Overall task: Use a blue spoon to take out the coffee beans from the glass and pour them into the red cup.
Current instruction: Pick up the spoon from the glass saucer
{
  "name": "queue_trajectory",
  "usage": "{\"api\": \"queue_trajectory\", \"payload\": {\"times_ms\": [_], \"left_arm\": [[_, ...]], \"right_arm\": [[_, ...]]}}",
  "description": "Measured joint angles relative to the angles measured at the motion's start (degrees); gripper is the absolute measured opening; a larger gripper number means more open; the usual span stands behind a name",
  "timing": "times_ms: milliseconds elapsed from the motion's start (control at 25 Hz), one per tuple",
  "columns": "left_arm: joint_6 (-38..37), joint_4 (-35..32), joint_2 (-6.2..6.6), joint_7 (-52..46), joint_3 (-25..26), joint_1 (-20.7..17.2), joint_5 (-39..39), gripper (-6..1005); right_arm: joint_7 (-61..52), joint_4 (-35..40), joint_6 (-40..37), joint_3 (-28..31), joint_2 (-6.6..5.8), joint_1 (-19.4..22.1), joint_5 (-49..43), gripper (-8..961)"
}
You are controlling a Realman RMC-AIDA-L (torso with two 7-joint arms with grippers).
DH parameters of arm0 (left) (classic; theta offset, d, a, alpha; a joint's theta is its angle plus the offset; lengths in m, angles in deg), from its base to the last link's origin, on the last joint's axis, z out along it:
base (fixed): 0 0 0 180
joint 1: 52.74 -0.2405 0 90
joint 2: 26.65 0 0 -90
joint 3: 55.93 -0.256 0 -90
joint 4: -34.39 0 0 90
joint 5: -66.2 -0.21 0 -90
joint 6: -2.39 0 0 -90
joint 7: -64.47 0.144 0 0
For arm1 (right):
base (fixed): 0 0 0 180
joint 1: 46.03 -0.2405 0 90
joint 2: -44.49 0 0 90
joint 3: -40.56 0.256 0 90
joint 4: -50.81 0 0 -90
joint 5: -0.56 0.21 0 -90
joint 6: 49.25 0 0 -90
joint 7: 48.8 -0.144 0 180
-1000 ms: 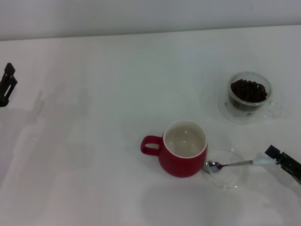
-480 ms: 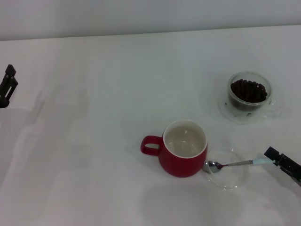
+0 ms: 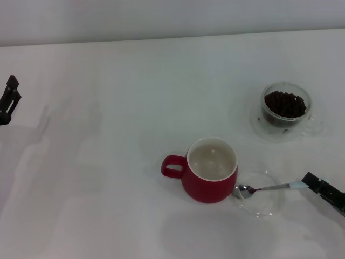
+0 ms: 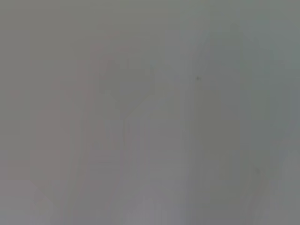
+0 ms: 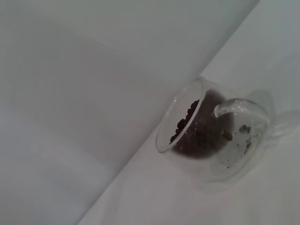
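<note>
The cup (image 3: 212, 169), lower centre, is being left empty; nothing is judged poured yet. The glass (image 3: 285, 104), upper right, is holding all the beans (image 3: 285, 102). The spoon (image 3: 268, 188), lower right, is being approached by the right gripper (image 3: 325, 191); its grip cannot be told. The left gripper (image 3: 7, 99) is idling at left edge.

No readable text, label, brand, number or sign shows anywhere.

Head overhead; right wrist shares glass (image 3: 285, 106) (image 5: 206, 131).

Even diffuse lighting, faint shadows lying on white table (image 3: 108, 81); left wrist view showing only featureless grey blur.
</note>
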Motion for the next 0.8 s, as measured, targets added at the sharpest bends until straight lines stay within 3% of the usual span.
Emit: {"api": "queue_trajectory", "payload": {"times_ms": [320, 800], "left_arm": [[-0.43, 0.08, 0.00, 0.00, 0.00, 0.11, -0.07, 729], [-1.40, 0.35, 0.00, 0.00, -0.26, 0.13, -0.05, 730]], "right_arm": [[0.18, -0.10, -0.07, 0.05, 0.21, -0.19, 0.00, 607], [-0.06, -1.00, -0.68, 0.23, 0.15, -0.91, 0.00, 437]]}}
